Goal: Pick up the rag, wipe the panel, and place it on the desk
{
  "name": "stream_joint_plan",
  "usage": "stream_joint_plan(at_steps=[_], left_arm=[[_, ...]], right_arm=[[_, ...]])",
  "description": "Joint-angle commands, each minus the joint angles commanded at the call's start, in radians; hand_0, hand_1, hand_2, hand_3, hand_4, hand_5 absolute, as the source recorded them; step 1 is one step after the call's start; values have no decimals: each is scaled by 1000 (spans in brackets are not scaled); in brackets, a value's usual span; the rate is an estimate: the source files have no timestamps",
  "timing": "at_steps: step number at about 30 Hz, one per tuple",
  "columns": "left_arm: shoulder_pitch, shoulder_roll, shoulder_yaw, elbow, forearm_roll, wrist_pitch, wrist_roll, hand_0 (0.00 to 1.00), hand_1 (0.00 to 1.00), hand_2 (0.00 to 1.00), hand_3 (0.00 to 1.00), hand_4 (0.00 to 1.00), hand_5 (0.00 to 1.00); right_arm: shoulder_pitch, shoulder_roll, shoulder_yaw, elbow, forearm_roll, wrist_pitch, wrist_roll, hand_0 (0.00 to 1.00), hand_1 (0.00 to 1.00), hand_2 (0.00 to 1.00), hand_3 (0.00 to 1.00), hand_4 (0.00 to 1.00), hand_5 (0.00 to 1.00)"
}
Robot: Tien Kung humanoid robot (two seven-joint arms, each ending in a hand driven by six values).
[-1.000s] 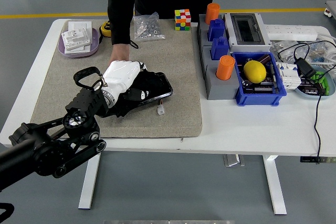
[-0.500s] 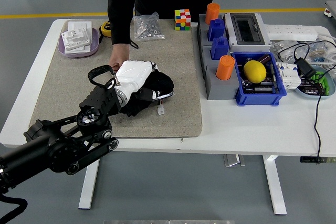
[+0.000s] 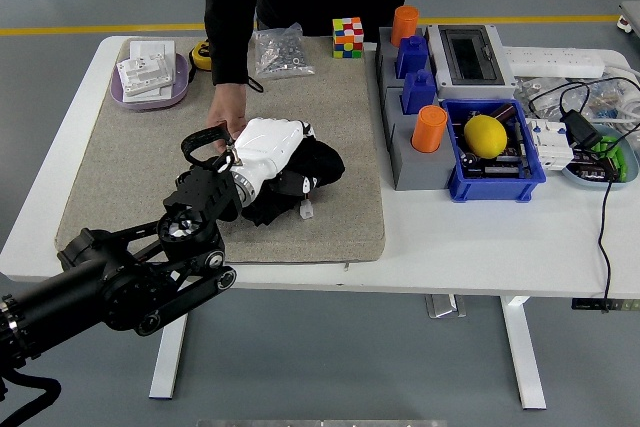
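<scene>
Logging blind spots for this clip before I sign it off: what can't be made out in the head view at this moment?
- The panel: covered by the left hand and the bunched black rag, so its surface cannot be seen.
- The person's hand: partly behind the robot's wrist, so its contact is unclear.
- Contents of the clear bag: too small to identify.
- The robot's right arm: outside the frame.
</scene>
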Motion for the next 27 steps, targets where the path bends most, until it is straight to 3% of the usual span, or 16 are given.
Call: stream_joint_plan(at_steps=[7,27], left_arm=[[16,31,-11,-8,10,0,-2,226,80,399,272,2,2],[89,160,-55,-137,65,-4,1,226,79,398,271,2,2]], right_arm=[[-4,-2,6,0,1,-2,2,689,461,644,623,998,704],[-13,-3,28,0,-3,-5,3,688,461,644,624,998,704]])
